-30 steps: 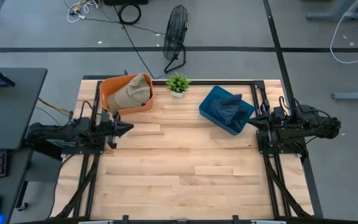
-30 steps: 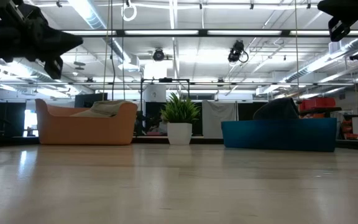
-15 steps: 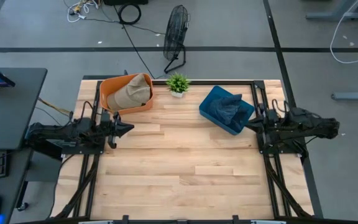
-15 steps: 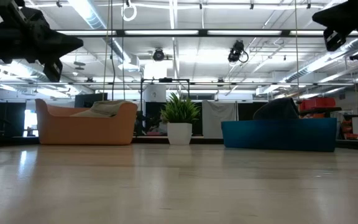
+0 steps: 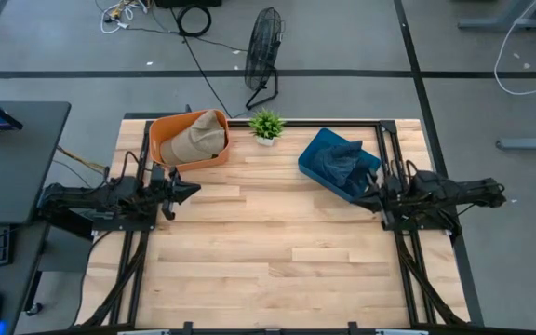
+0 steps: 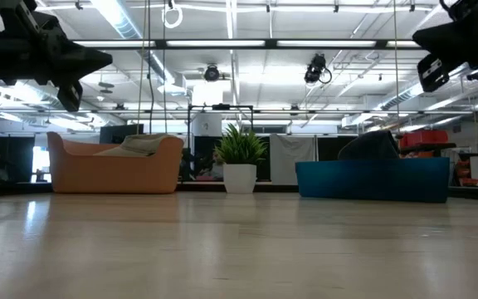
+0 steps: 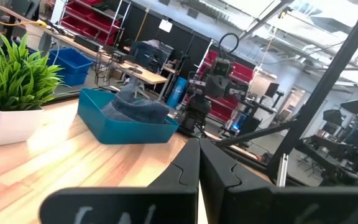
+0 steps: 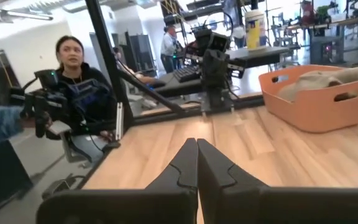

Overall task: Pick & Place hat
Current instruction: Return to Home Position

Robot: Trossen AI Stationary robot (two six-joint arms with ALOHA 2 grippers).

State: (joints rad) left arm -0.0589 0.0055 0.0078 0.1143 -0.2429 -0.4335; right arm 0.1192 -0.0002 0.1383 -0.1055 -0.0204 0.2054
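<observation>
From my station the job looks all but finished. The brown fabric cap lies inside the orange plastic bin at the far left of the light wooden surface. It shows as a heap of tan cloth above the rim, and I cannot count how many caps make it up. The dark blue cap sits in the blue plastic bin at the far right, with the small potted green plant between the two bins. I see no cap loose on the boards.

The left gripper hangs above the left edge, just near of the orange bin, and its wrist camera shows the fingers pressed together on nothing. The right gripper hangs by the blue bin's near corner, likewise clenched and empty.

By my reading the sorting is done. What remains is parking, and the right arm seems to me the one with further to tuck in.
</observation>
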